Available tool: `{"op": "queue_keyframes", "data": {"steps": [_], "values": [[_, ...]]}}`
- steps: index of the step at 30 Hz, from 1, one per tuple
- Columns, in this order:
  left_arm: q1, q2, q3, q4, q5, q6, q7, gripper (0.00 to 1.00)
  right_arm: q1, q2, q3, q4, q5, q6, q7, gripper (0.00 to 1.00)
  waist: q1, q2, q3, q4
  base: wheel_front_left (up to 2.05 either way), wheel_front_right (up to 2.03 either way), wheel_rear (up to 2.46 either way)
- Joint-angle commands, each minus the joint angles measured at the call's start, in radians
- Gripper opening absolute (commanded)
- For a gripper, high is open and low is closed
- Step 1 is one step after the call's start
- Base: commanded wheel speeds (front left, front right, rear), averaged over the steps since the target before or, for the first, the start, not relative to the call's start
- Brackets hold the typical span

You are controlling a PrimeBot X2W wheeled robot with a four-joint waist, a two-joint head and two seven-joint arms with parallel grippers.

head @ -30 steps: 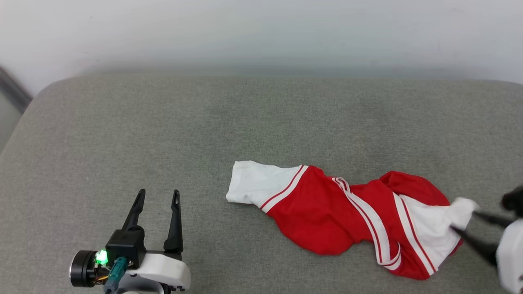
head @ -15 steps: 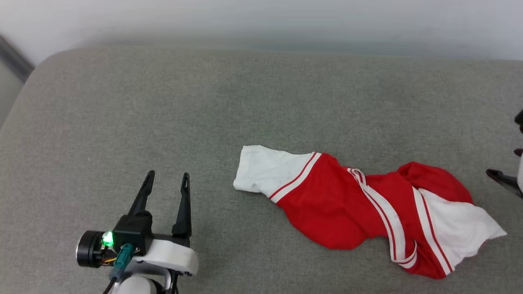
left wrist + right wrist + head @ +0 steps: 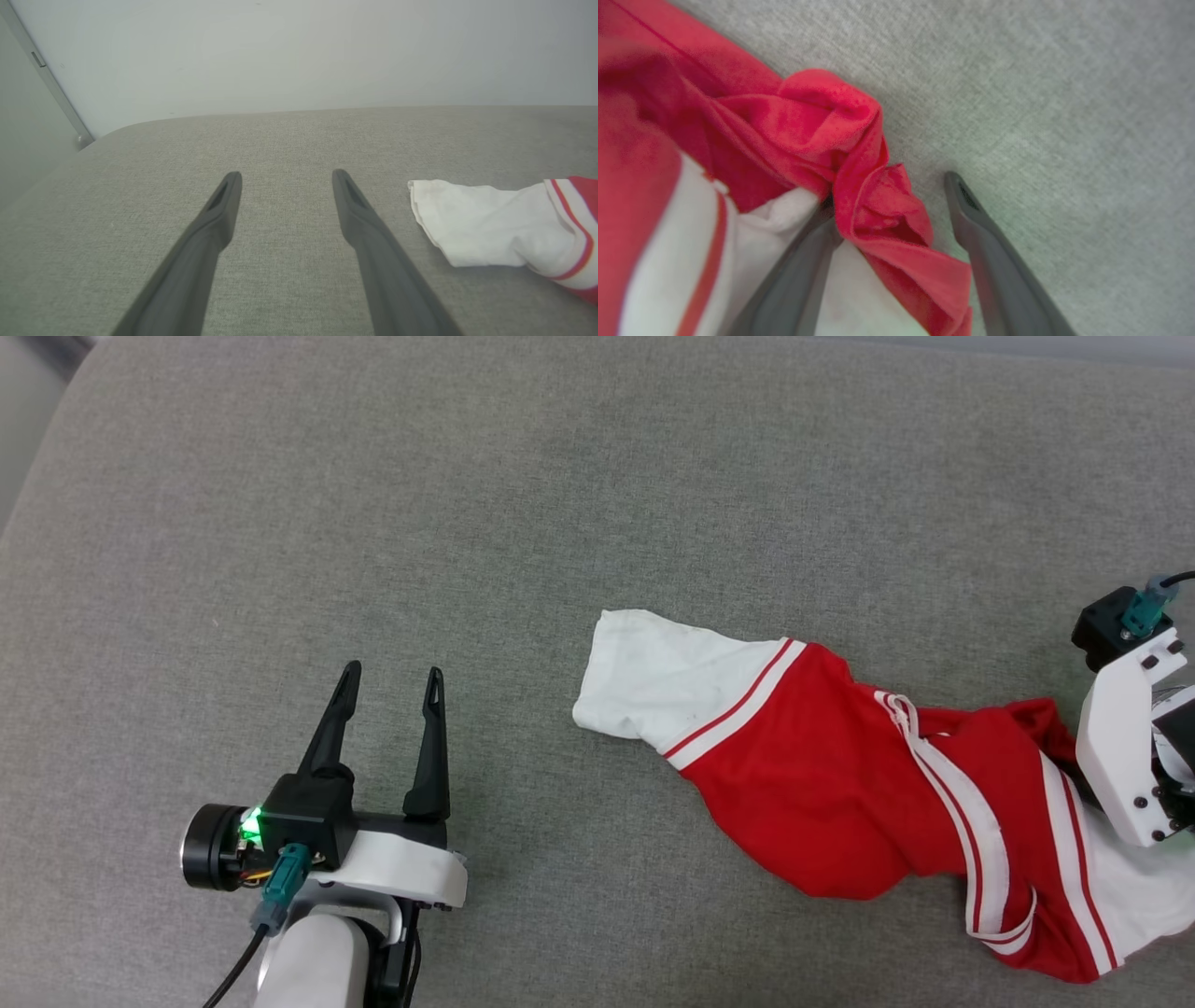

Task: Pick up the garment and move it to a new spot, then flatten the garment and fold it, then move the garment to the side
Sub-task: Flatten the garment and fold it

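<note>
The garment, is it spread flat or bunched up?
Bunched up: the garment lies twisted lengthwise on the grey cushion, red folds crumpled at one end.

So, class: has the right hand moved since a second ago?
Yes. Against the garment, the right hand shifted from the white sleeve end to its bunched red edge.

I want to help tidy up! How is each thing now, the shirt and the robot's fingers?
Red short-sleeved jersey T-shirt with white sleeves: crumpled, unfolded, lying on the grey fabric surface.
Left arm's long dark fingers: open, empty, apart from the shirt.
Right arm's long dark fingers: open, astride a red fold, not gripping.
</note>
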Motion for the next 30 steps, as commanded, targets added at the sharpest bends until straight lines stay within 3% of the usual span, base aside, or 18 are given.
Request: {"op": "queue_keyframes", "data": {"steps": [1, 2, 3, 10, 11, 17, 20, 25, 30], "values": [[-0.005, -0.001, 0.003, 0.002, 0.004, 0.002, -0.003, 1.0, 0.078, 0.072, 0.082, 0.032, 0.025, 0.003, -0.019, 0.89, 0.0001, 0.0, -0.006, -0.003, 0.0, 0.0, 0.0], [-0.001, -0.001, 0.007, 0.005, 0.004, 0.003, -0.003, 1.0, 0.072, 0.075, 0.086, 0.03, 0.036, 0.003, -0.042, 0.18, 0.0001, 0.0, -0.013, -0.006, 0.0, 0.0, 0.0], [0.002, -0.001, 0.01, 0.008, 0.004, 0.002, -0.003, 1.0, 0.064, 0.072, 0.088, 0.026, 0.044, 0.003, -0.063, 0.0, 0.0001, 0.0, -0.023, -0.008, 0.0, 0.0, 0.0], [0.042, -0.004, 0.023, 0.022, 0.005, 0.002, -0.003, 1.0, -0.011, -0.036, 0.076, -0.071, 0.056, 0.001, -0.244, 0.0, 0.0001, 0.0, -0.124, -0.036, 0.0, 0.0, 0.0], [0.065, -0.005, 0.026, 0.023, 0.006, 0.003, -0.003, 1.0, -0.018, -0.079, 0.068, -0.154, 0.058, 0.001, -0.303, 0.0, 0.0001, 0.0, -0.163, -0.048, 0.0, 0.0, 0.0], [0.094, -0.006, 0.034, 0.016, 0.007, 0.005, -0.003, 1.0, -0.042, -0.144, 0.003, -0.302, 0.039, 0.001, -0.347, 0.0, 0.0001, 0.0, -0.197, -0.064, 0.0, 0.0, 0.0], [0.097, -0.006, 0.033, 0.012, 0.008, 0.005, -0.003, 1.0, -0.063, -0.135, -0.022, -0.325, 0.028, 0.001, -0.338, 0.0, 0.0001, 0.0, -0.192, -0.063, 0.0, 0.0, 0.0], [0.065, -0.009, 0.021, -0.006, 0.007, -0.003, -0.003, 1.0, -0.149, -0.057, -0.037, -0.289, -0.036, 0.001, -0.288, 0.0, 0.0001, 0.0, -0.139, -0.048, 0.0, 0.0, 0.0], [0.025, -0.01, 0.005, -0.011, -0.001, -0.008, -0.003, 1.0, -0.268, 0.09, 0.019, -0.121, -0.111, 0.001, -0.269, 0.0, 0.0001, 0.0, -0.058, -0.015, 0.0, 0.0, 0.0]]}}
